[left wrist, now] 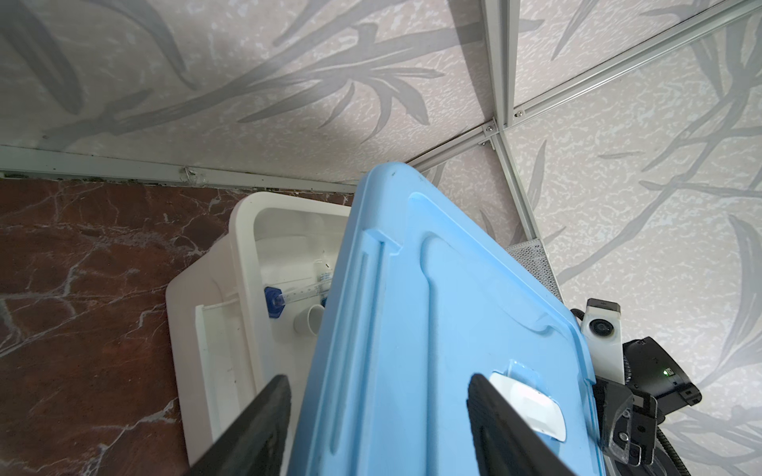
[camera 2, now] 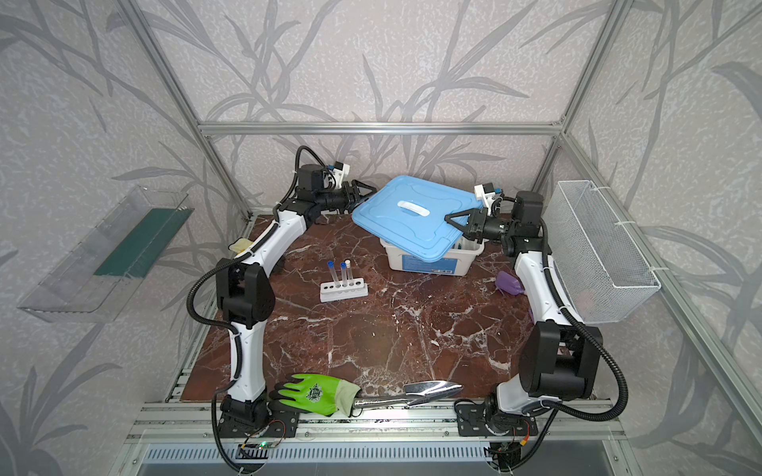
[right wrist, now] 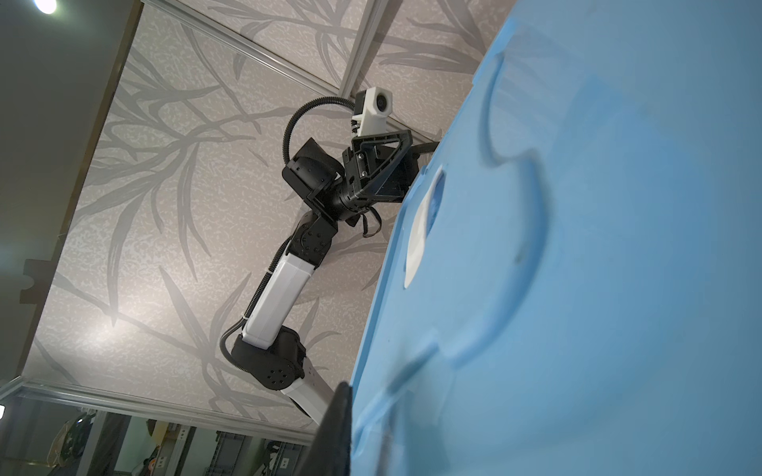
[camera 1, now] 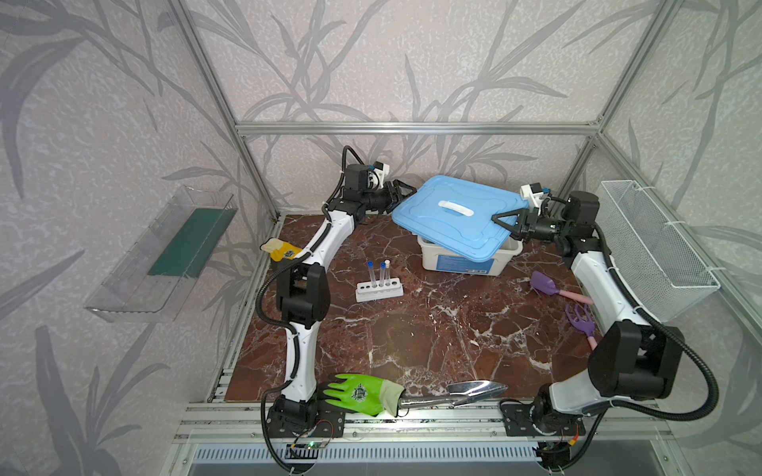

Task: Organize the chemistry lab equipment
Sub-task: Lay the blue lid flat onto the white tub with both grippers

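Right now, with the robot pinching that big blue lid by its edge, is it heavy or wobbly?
The blue lid looks like thin moulded plastic, so probably light. The right gripper grips just one edge while it tilts over the white bin, so it may sag or swing. Its smooth surface could slip.

Likely lab robot cell, aluminium frame (camera 1: pixel 412 128), patterned panels (camera 1: pixel 412 62), test tubes (camera 1: pixel 382 275)

The blue lid (left wrist: pixel 453 309) hides part of the measuring cylinder (left wrist: pixel 299 293).
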`<state>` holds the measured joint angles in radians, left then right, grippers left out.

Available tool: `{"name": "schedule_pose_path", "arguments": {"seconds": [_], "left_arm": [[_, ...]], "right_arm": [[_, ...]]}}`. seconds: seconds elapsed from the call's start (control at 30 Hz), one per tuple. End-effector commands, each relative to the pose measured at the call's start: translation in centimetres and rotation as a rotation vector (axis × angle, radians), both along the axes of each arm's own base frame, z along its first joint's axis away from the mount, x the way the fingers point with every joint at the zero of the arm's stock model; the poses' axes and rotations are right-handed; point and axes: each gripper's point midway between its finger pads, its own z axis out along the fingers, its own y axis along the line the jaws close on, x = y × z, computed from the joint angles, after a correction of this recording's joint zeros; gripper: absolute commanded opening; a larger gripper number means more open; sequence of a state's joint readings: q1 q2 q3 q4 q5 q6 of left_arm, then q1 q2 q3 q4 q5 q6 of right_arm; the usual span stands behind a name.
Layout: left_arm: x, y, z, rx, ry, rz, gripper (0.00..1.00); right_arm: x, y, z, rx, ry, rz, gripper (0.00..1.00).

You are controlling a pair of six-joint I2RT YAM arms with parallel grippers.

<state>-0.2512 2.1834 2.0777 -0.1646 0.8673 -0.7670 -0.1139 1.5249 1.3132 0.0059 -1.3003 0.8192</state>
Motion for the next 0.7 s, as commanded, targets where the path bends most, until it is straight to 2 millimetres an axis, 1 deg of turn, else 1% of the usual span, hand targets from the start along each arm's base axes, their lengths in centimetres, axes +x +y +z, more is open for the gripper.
{"name": "schedule_pose_path", "arguments": {"seconds": [0.0, 0.17, 0.3, 0.5, 0.57, 0.67], "left_arm": [[-0.9, -0.6, 0.2, 0.005, -0.008, -0.066, 0.69], [-1.6, -1.5, 0.4, -0.015, -0.01, -0.113, 0.69], [-1.8, -1.7, 0.6, -0.021, -0.016, -0.123, 0.69], [-1.9, -2.0, 0.8, -0.048, -0.022, -0.138, 0.62], [-1.9, -2.0, 0.7, -0.052, -0.022, -0.138, 0.6], [-1.9, -2.0, 0.6, -0.059, -0.02, -0.14, 0.57]], "right_arm": [[-1.5, 0.4, 2.3, -0.005, -0.113, 0.037, 0.1], [-1.6, 0.7, 2.3, -0.004, -0.127, 0.051, 0.1], [-1.7, 0.7, 2.0, -0.011, -0.126, 0.051, 0.1], [-1.1, 0.6, 0.3, -0.029, -0.099, 0.046, 0.11], [-0.9, 0.5, -0.2, -0.041, -0.091, 0.042, 0.14], [-0.3, 0.3, -1.7, -0.088, -0.059, 0.023, 0.16]]}}
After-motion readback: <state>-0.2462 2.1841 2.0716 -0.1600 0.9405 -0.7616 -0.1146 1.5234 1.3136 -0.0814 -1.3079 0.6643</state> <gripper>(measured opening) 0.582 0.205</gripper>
